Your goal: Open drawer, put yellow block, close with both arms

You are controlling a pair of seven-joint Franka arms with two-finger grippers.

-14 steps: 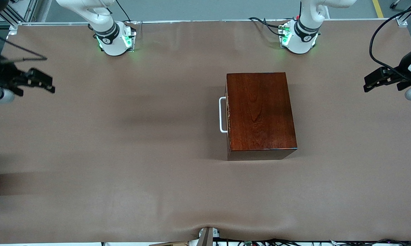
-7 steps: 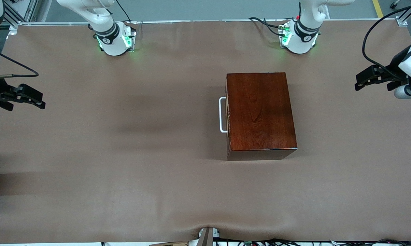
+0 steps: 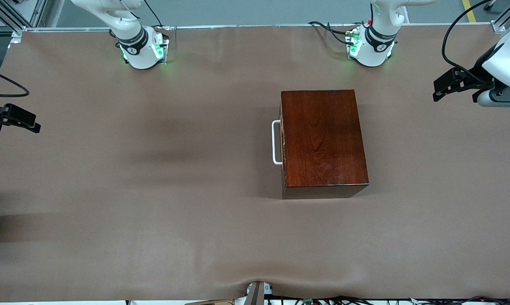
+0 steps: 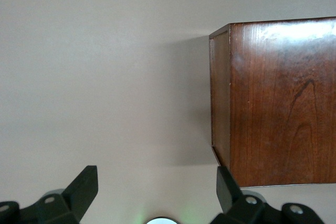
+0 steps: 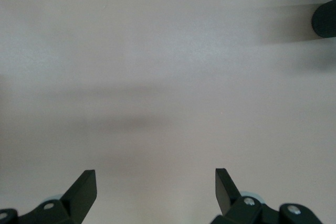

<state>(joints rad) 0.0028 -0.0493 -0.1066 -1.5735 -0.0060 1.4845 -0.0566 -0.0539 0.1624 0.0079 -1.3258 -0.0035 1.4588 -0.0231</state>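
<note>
In the middle of the brown-covered table [image 3: 153, 212], somewhat toward the left arm's end, sits the glossy dark reddish-brown wooden box [image 3: 322, 140], its drawer [image 3: 283, 144] pushed fully in, so only the front edge and the white U-shaped loop handle [image 3: 275, 142] show, facing the right arm's end of the table. Nothing of the drawer's inside can be seen while it is shut, so I cannot say what it holds. No small yellow block is visible anywhere on the table or in either wrist view.

The box looks solid, stiff and fairly heavy, and its polished top would be slippery to pinch. I would judge the loop handle the only sensible place to take hold, with fingers closed across its bar and a straight pull; the box may slide unless the other arm braces it.

The right gripper [image 3: 20, 119] hangs over the table edge at the right arm's end, well apart from the box, fingers [image 5: 84, 187] spread wide and empty. The left gripper [image 3: 443, 85] hovers over the left arm's end, its fingers [image 4: 86, 184] likewise apart, holding nothing, with the box's corner in its wrist view.
</note>
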